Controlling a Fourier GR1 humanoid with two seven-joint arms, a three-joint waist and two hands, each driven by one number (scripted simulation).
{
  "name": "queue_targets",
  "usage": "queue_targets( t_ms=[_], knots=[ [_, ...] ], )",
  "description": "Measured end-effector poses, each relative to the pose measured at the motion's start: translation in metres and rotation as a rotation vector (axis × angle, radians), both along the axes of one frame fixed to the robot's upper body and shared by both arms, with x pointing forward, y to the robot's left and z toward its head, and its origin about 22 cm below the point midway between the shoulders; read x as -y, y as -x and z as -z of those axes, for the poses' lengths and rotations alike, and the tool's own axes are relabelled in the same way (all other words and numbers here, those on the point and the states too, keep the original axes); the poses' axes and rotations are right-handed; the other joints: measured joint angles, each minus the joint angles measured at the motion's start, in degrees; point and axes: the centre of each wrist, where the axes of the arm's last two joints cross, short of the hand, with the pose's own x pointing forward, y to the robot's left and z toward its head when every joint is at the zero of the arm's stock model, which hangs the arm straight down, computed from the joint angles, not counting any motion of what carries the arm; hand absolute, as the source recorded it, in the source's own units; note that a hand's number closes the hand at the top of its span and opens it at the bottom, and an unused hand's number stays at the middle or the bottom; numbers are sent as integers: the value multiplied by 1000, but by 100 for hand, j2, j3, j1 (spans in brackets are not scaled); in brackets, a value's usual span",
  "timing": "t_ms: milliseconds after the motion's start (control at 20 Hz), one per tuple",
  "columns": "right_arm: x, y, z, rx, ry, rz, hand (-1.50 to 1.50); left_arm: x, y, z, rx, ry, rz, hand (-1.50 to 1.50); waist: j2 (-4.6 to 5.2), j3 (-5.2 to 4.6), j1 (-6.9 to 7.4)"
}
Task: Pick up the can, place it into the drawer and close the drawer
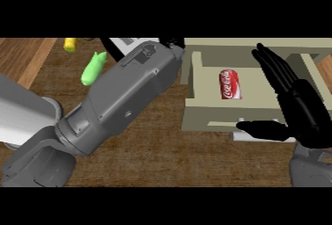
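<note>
A red can point(230, 84) lies on its side inside the open beige drawer point(201, 117), near the middle of its floor. My right hand point(299, 101) stands open just right of the can, fingers straight and pointing away, thumb stretched over the drawer's front edge. It is not touching the can. My left forearm point(123, 101) crosses the view diagonally toward the drawer's far left corner. Only a dark bit of my left hand point(172, 42) shows at the top, and its fingers are hidden.
A green vegetable point(94, 68) lies on the wooden counter point(168, 154) left of the forearm. A yellow object point(70, 44) sits at the top left. A white handle piece point(259, 135) shows at the drawer's front.
</note>
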Motion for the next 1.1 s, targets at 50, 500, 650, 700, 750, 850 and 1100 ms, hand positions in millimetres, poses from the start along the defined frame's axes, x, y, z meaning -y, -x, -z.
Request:
queue_targets(
  t_ms=[50, 500, 650, 700, 750, 850, 1100],
  knots=[
    [-4, -8, 3, -1, 25, -2, -150, -2, 0, 2, -4, -3, -3, -150, 1, 1, 2],
    [-30, -68, 41, -33, 254, 50, -150, -30, -4, -8, 3, -23, -42, -150, -6, 1, 59],
    [-36, -83, 61, -51, 285, 76, -150, -42, -3, -12, -5, -11, -44, -150, -6, 2, 76],
    [-35, -89, 67, -56, 291, 90, -150, -46, -3, -14, -7, -10, -42, -150, -6, 3, 98],
    [-36, -95, 74, -61, 304, 99, -150, -49, -2, -15, -5, -10, -42, -150, -1, 3, 110],
    [-33, -105, 79, -52, 327, 118, -150, -56, 0, -13, -5, -15, -51, -150, -11, -6, 108],
    [-35, -127, 89, 0, 382, 161, -150, -72, 3, -16, -3, -13, -56, -150, -50, -60, 105]
  ],
)
